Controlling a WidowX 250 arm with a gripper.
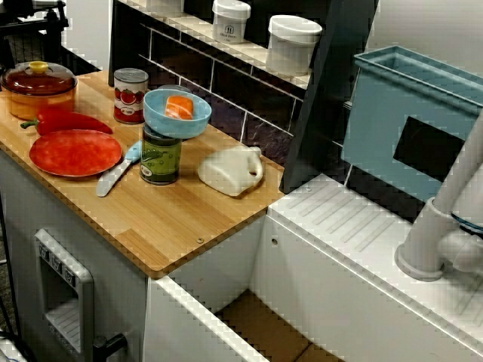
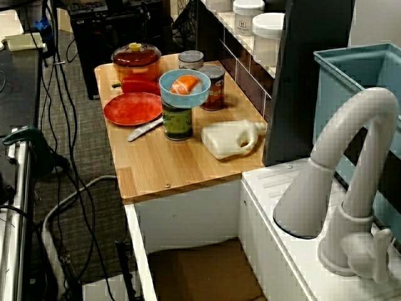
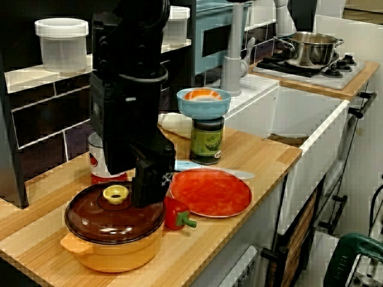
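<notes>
On the counter (image 1: pixel 173 219): one red pepper (image 1: pixel 72 121), between one orange pot (image 1: pixel 38 90), lidded, contents hidden, and one red plate (image 1: pixel 75 153). From the side, pincer (image 3: pixel 148 185) low by pot and pepper; cannot tell spread or contact. Beyond: one knife (image 1: pixel 117 175), one tomato can (image 1: pixel 130 96), one green can (image 1: pixel 160 158) bearing one blue bowl (image 1: pixel 162 121) with one orange food piece (image 1: pixel 179 107), one white jug (image 1: pixel 230 172).

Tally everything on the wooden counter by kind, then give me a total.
Cans: 3
Bowl: 1
Plate: 1
Lidded pot: 1
Red pepper: 1
Knife: 1
White jug: 1
Salmon piece: 1
Total: 10
</notes>
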